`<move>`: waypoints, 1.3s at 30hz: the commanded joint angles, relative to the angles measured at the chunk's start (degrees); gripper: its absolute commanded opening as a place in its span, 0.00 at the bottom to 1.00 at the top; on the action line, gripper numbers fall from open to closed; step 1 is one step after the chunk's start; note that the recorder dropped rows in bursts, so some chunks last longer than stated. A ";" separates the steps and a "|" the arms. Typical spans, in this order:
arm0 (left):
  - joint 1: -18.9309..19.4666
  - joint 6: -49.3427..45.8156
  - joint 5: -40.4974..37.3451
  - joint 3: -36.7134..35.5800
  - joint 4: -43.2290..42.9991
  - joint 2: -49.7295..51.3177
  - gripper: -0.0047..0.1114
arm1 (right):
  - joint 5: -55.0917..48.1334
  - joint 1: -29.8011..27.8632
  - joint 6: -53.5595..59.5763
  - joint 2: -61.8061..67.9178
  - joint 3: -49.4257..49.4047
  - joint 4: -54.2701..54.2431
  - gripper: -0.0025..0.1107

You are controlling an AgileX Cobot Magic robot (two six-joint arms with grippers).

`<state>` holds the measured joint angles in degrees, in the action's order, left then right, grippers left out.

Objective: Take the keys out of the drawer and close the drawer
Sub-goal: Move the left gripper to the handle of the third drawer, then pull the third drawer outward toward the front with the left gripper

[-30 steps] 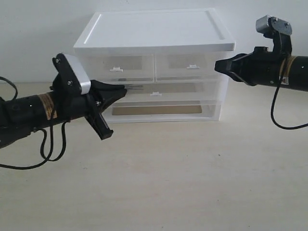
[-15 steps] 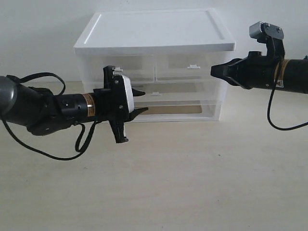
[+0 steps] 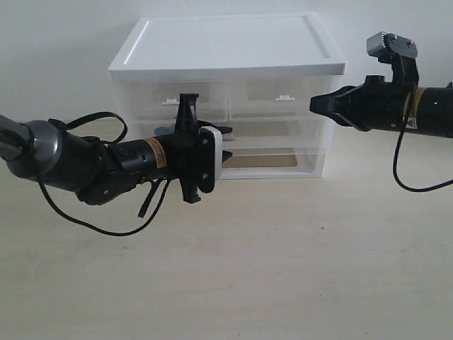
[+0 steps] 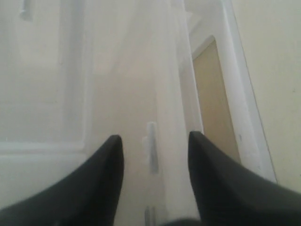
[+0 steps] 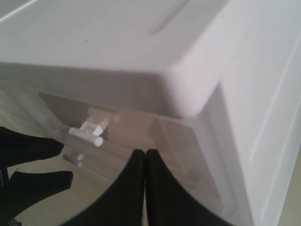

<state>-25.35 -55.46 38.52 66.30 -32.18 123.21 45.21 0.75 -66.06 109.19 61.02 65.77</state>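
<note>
The wide translucent drawer (image 3: 283,132) sits flush in the white cabinet (image 3: 226,42), below two half-width drawers. My left gripper (image 3: 226,149) is open right at the drawer's front. In the left wrist view its dark fingers (image 4: 101,183) stand on either side of the small white tab handle (image 4: 151,153), with my left gripper (image 4: 155,137) not touching it. A dim grey shape (image 3: 164,130) shows through the drawer front; I cannot tell whether it is the keys. My right gripper (image 3: 316,103) is shut and empty, hovering by the cabinet's upper right corner (image 5: 193,89).
The cabinet stands at the back of a pale wooden table (image 3: 283,269). Its bottom slot (image 3: 262,161) shows a brown floor. The right half-width drawer's handle (image 5: 88,130) is close to my right gripper (image 5: 144,153). A black cable (image 3: 106,227) hangs under the left arm.
The left arm swung in from the left to the cabinet's middle, and its open gripper now brackets the wide drawer's tab. The right arm shifted slightly left, then stayed still.
</note>
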 commanded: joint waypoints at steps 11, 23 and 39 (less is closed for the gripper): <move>0.00 -25.01 14.86 0.37 12.01 7.58 0.28 | -0.93 -0.05 0.63 0.05 0.88 -2.32 0.02; 0.00 -30.33 20.96 0.37 17.37 8.36 0.22 | -1.04 -0.05 0.62 0.05 0.88 -2.32 0.02; -6.35 -39.28 28.32 -4.71 25.93 8.36 0.08 | -3.23 -0.05 1.40 0.05 0.88 -3.09 0.02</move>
<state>-30.44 -93.90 62.72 62.94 -8.76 131.92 44.38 0.99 -65.18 109.41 61.02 65.57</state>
